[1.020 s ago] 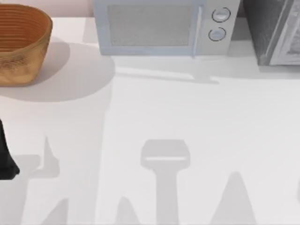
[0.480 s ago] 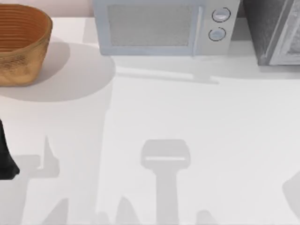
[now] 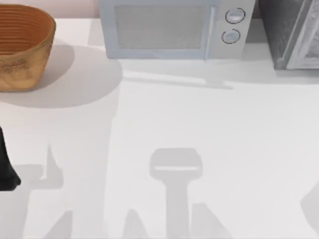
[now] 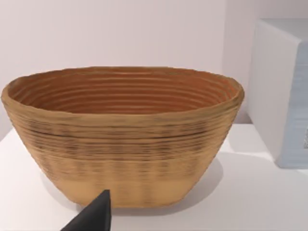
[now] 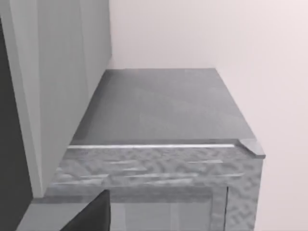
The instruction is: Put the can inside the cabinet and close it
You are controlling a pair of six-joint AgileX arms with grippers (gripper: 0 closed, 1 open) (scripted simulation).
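R fingers (image 5: 91,214): one dark tip in the wrist view, so can't tell how open or whether holding anything. They sit high, just above the cabinet (image 5: 159,125) top, at the bench (image 3: 199,119) far right. L arm (image 3: 6,164) idle at left edge, fingers' gap also can't tell. Risk: door looks shut and no can in sight, so a wrong approach may bump the cabinet.

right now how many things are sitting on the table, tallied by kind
basket: 1
microwave: 1
cabinet: 1
total: 3
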